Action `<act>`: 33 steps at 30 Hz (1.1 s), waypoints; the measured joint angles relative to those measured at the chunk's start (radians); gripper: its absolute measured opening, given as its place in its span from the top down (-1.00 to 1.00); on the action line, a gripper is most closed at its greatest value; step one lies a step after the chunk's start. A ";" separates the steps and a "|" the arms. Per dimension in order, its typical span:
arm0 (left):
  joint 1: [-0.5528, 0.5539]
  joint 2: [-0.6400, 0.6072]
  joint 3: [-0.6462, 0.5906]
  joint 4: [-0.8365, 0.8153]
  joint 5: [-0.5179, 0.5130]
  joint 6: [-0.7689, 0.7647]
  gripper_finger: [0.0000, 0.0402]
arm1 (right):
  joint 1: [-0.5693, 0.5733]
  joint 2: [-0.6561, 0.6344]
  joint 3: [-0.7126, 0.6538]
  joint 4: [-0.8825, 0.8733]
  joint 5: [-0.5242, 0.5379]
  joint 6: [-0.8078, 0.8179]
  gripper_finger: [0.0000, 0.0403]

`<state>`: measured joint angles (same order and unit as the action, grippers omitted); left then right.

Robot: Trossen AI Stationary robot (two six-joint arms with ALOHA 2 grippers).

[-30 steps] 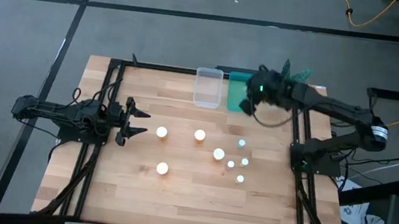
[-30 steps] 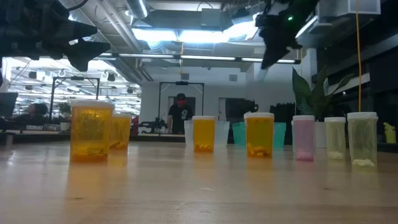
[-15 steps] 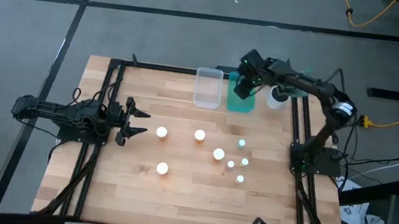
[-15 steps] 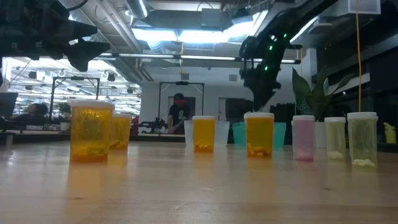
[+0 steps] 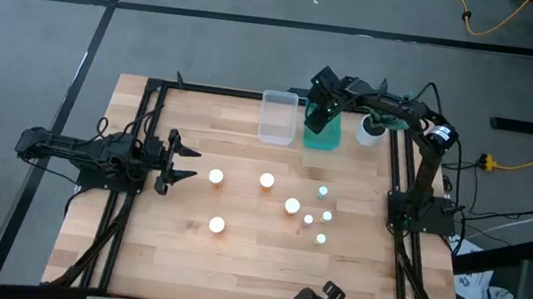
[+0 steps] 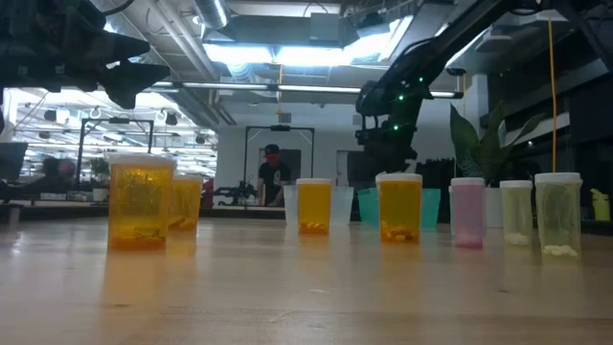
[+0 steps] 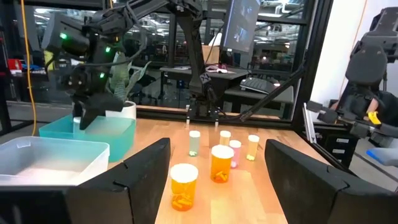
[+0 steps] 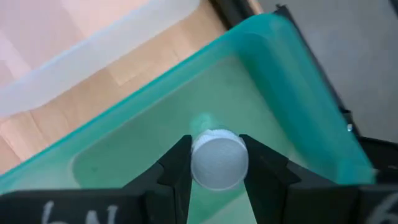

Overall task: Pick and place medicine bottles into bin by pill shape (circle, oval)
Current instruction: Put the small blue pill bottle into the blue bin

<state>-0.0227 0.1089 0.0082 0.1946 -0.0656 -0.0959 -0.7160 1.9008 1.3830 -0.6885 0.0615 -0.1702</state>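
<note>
My right gripper (image 5: 319, 111) hangs over the translucent teal-green bin (image 5: 326, 136) at the table's far edge, shut on a small bottle with a white cap (image 8: 217, 163). In the low view it stands behind the row of bottles (image 6: 383, 144). Four orange bottles (image 5: 266, 181) and several small pink, green and yellowish ones (image 5: 322, 191) stand upright on their bases mid-table. The clear bin (image 5: 277, 118) stands left of the teal one. My left gripper (image 5: 177, 159) is open and empty at the table's left, level, pointing at the orange bottles (image 7: 183, 185). My right gripper pinches the bottle's white cap (image 8: 217, 163) between its two fingers (image 8: 177, 165), one on each side. The fingers point down from above. The bottle hangs below them, upright, inside the outline of the teal bin; whether its base touches the bin floor I cannot tell.
A white pot with a green plant (image 5: 370, 131) stands right of the teal bin, close to my right arm. Black frame rails (image 5: 142, 135) run along the table's left and right sides. A person (image 6: 273, 177) stands far off in the room. Bare wood lies toward the near edge.
My right gripper has swung a little toward the table's left and far edge and gone down, from higher up to just over the teal bin. A dark object has come into view below the table's near edge.
</note>
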 joint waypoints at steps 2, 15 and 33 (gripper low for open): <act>0.000 0.000 0.000 0.000 0.000 0.000 -0.27 | 0.000 0.012 0.000 0.000 -0.004 0.001 0.38; 0.000 0.000 0.000 -0.001 0.000 -0.001 -0.27 | -0.001 -0.006 0.053 -0.079 -0.003 0.009 0.07; 0.000 0.000 0.000 -0.001 0.000 -0.002 -0.27 | 0.292 -0.310 0.149 -0.644 -0.011 0.217 0.14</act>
<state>-0.0227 0.1089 0.0086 0.1936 -0.0654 -0.0975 -0.4244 1.5913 1.5322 -1.3327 0.0505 0.0464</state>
